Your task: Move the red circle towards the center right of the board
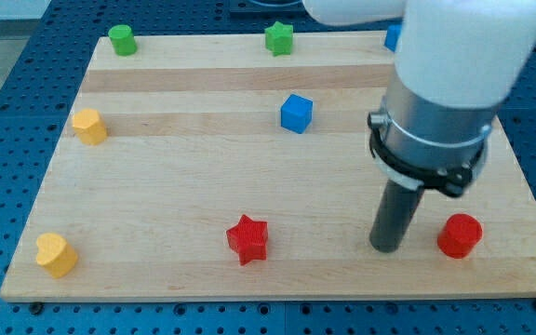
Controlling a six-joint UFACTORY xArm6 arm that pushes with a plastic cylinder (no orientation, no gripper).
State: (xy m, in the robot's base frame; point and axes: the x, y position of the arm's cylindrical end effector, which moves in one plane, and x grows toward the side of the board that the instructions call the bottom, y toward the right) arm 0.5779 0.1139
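The red circle (pixel 460 234) stands on the wooden board (pixel 184 195) near its bottom right corner. My tip (pixel 386 247) rests on the board just to the left of the red circle, with a small gap between them. The dark rod rises from the tip into the grey and white arm, which fills the view's upper right.
A red star (pixel 247 238) lies at the bottom middle. A blue cube (pixel 296 113) sits above centre. A green star (pixel 279 38) and a green block (pixel 122 39) are at the top edge. Two yellow blocks (pixel 89 126) (pixel 55 254) are at the left. A blue block (pixel 393 37) is partly hidden by the arm.
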